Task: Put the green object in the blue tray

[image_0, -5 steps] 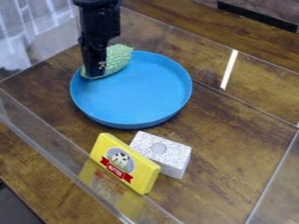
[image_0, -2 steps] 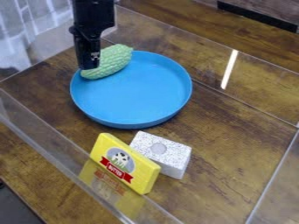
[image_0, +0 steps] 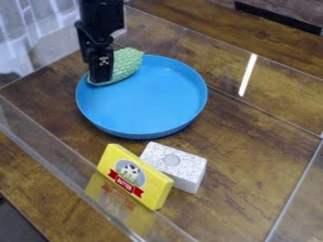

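Note:
The green object (image_0: 124,62), a small bumpy light-green lump, lies inside the blue tray (image_0: 158,96) against its far left rim. My gripper (image_0: 101,74) points straight down over that same spot. Its dark fingers stand spread and open, with the lump's left part between and behind them. The left end of the green object is hidden by the fingers. The big round tray rests on the wooden table.
A yellow box (image_0: 132,177) and a white patterned box (image_0: 175,165) lie side by side in front of the tray. Clear plastic walls (image_0: 51,142) run along the table's edges. A bright reflection (image_0: 248,74) shows on the wood at right.
The green object already lay loose in the tray a second ago. The lump still rests in the tray on its own. The hand has stayed over the same spot.

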Controlling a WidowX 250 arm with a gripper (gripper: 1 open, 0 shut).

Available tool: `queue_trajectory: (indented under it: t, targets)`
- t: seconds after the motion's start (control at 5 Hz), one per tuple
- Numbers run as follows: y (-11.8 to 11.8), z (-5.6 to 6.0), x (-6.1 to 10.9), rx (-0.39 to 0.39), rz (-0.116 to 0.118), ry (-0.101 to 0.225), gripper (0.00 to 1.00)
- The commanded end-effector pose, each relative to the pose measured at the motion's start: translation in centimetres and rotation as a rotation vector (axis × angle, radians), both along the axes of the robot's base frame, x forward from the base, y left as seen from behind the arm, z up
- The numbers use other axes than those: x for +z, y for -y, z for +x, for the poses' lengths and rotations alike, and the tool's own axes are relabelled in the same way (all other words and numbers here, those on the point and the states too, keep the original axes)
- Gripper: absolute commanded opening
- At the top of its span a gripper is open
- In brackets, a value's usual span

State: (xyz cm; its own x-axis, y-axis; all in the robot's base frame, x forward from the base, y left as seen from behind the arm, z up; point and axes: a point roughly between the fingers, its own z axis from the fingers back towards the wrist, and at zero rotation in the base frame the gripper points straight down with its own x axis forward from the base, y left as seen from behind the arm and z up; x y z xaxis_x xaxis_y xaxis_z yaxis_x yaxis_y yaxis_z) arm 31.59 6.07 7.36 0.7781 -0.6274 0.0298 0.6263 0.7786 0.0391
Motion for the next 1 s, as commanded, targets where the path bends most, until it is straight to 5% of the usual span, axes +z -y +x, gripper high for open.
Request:
queue_trajectory:
  t: [0.0,0.4,0.6,0.8]
  targets:
    - [0.3,1.1,0.2,-0.014,0.006,0.041,1.00]
    - [1.5,2.3,-1.3,-0.047,0.008,0.013,1.00]
    - [2.0,2.9,-1.1,-0.065,0.013,0.006,0.00]
    - [2.2,3.1,-0.8,-0.080,0.017,0.008,0.00]
